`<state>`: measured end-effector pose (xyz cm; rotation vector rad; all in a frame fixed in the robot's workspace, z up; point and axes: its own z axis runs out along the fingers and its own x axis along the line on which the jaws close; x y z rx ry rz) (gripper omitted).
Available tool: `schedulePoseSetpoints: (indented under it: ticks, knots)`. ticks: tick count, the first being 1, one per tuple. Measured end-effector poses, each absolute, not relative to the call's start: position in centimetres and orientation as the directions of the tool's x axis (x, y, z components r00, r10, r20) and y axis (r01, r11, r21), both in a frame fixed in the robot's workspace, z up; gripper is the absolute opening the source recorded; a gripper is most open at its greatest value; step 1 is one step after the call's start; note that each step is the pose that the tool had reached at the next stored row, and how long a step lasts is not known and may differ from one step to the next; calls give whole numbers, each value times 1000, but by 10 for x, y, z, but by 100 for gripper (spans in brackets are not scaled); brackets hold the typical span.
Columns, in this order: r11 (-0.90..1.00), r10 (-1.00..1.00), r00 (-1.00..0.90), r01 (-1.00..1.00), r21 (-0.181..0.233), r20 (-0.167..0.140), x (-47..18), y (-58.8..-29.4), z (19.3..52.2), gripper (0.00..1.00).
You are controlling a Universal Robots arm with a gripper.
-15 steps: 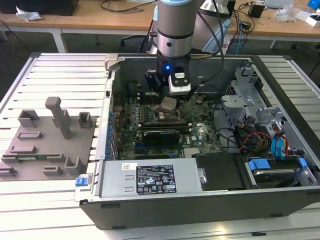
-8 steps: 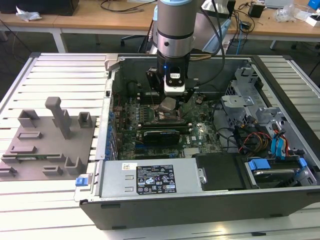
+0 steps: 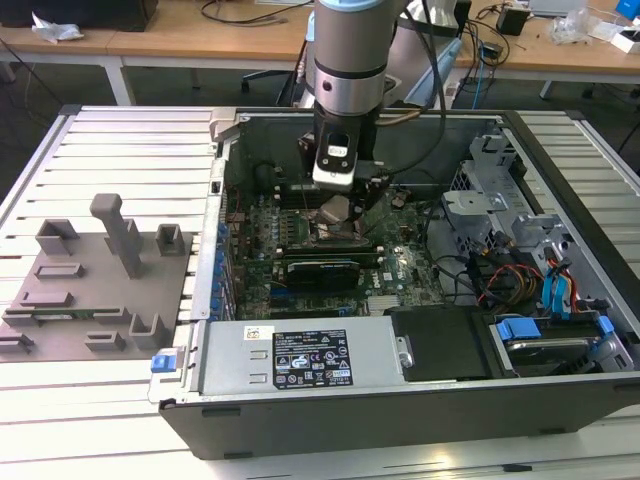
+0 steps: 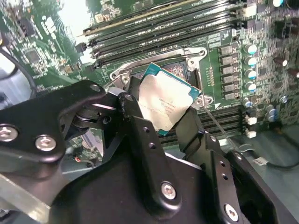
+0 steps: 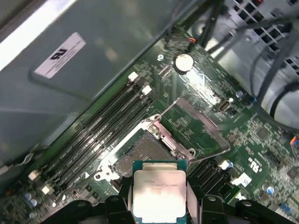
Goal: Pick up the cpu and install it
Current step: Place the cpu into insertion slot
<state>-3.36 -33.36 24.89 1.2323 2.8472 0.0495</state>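
The gripper [image 3: 340, 212] hangs inside the open computer case [image 3: 400, 420], clenched on the cpu [image 4: 163, 105], with a finger [image 4: 133, 116] against each of two opposite edges. The chip sits tilted just above the bare socket [image 5: 140, 151], not seated; the socket's metal frame [image 5: 201, 123] is swung open beside it. There's little room here: memory slots [image 4: 163, 28] run along both sides of the socket, and a long black card [image 3: 320, 272] lies beyond them on one side. The case also holds a power supply [image 3: 300, 358] and tangled cables [image 3: 500, 275] towards the exterior view's right. Outside, on the slatted tabletop [image 3: 110, 140], rests a grey fixture plate [image 3: 90, 290].
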Motion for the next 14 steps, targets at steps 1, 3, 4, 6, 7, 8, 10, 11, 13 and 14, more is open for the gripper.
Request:
schedulePoseSetpoints:
  ticks: [1,3,4,6,7,8,10,11,13,14]
  knots:
    - [664,748,-663,747,45,-23,-34,-334,249,55]
    - [634,773,-634,772,45,-23,-34,-334,249,55]
    - [621,784,-621,782,45,-23,-34,-334,249,55]
    - [580,815,-579,814,45,-23,-34,-334,248,55]
    - [568,823,-567,822,45,-23,-34,-334,248,55]
    - [552,834,-551,833,45,-23,-34,-334,248,55]
    - [517,856,-516,855,45,-23,-34,-334,248,55]
    - [494,870,-493,868,45,-23,-34,-334,248,55]
    - [445,896,-444,895,45,-23,-34,-334,248,55]
    - [430,903,-430,901,45,-23,-34,-334,248,55]
